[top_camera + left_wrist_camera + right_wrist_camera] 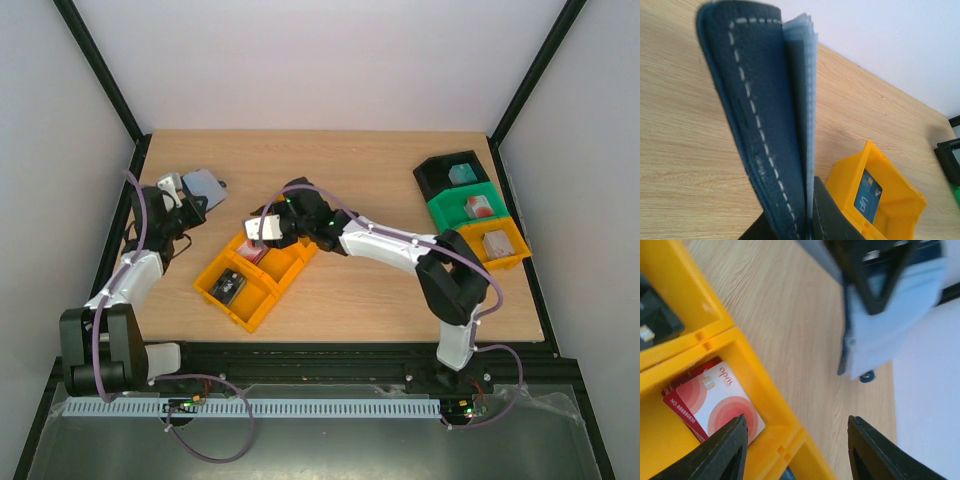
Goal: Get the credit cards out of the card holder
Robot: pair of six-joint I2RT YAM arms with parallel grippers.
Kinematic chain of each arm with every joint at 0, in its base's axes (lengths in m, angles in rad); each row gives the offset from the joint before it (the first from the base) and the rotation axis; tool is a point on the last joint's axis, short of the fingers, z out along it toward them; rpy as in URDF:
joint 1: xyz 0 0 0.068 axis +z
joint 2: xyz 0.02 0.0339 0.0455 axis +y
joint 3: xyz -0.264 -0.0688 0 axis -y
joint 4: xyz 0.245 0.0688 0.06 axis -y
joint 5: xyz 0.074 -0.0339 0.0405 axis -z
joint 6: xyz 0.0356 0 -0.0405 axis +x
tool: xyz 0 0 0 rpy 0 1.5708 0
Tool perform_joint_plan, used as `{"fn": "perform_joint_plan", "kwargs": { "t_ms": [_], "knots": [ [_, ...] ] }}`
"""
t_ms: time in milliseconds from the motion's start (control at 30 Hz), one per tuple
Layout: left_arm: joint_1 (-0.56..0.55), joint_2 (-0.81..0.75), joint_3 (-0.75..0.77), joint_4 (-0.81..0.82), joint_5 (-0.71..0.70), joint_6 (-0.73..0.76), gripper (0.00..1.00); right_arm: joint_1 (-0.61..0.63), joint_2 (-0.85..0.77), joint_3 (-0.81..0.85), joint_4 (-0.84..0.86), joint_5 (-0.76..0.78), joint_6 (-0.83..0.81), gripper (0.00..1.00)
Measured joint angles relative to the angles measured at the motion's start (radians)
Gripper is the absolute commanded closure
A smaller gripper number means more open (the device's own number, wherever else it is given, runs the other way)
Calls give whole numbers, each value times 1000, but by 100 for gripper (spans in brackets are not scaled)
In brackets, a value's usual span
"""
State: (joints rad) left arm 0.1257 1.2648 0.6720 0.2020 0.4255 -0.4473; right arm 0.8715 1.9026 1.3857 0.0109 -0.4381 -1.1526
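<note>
Top external: left gripper [190, 190] is clamped on the card holder [207, 183] at the far left of the table, well apart from the yellow bin [268, 300]. Right gripper [262, 232] hangs over the bin's middle compartment, jaws apart, nothing between them. Right wrist: red card [715, 402] lies flat in that compartment. Dark card [228, 285] is in the near one. Left wrist: blue card [867, 191] is in the far one.

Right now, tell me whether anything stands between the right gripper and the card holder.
Nothing visible does. The right gripper hangs open over the yellow bin, whose wall lies beneath it. Beyond that, only bare table leads to the card holder, which is held up by the left gripper.
</note>
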Motion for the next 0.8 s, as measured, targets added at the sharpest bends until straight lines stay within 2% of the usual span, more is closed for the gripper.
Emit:
{"fn": "perform_joint_plan", "kwargs": {
  "t_ms": [167,300,367,500,600,733,800],
  "knots": [
    [0,-8,0,-11,0,0,98,-22,-80,-55,109,-52,262,47],
    [-1,-9,-1,-23,-1,6,98,-26,-89,-60,236,-8,722,38],
    [-3,-9,-11,-22,-8,14,98,-26,-103,-70,271,24,925,38],
    [-14,-9,-67,-31,-35,21,98,-18,-128,-68,246,116,1285,34],
    [-16,-9,-112,-25,-51,11,98,-9,-124,-33,135,185,1451,34],
    [-16,-8,-191,18,-53,-48,98,-5,-122,-27,33,255,1583,34],
    [-16,-8,-232,39,-70,-107,88,-5,-125,-48,11,279,1624,34]
  ]
}}
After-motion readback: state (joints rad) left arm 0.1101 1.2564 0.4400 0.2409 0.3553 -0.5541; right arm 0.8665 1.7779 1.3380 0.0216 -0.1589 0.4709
